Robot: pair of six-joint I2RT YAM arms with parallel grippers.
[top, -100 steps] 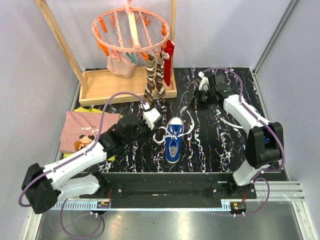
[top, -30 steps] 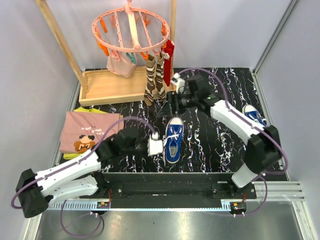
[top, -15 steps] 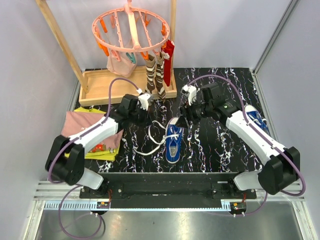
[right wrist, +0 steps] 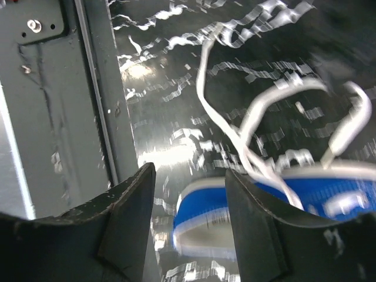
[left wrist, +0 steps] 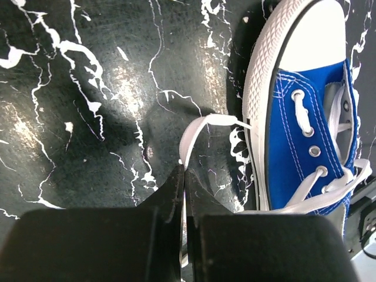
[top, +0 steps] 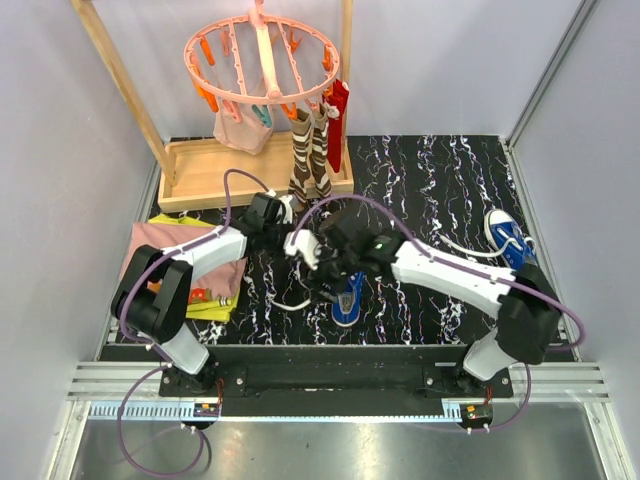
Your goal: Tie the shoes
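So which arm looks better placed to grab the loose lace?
Right. The right gripper hangs open over the loose lace of the blue sneaker; the left gripper is shut on the other lace.

**No writing to read**

No word, number or brand is legible anywhere. The shoe point(left wrist: 299, 117) just right of the left pincer point(left wrist: 184, 176) and the lace point(left wrist: 200, 126) pinched in it are unmarked. The shirt point(top: 150, 245) to its left shows only a blocky picture.
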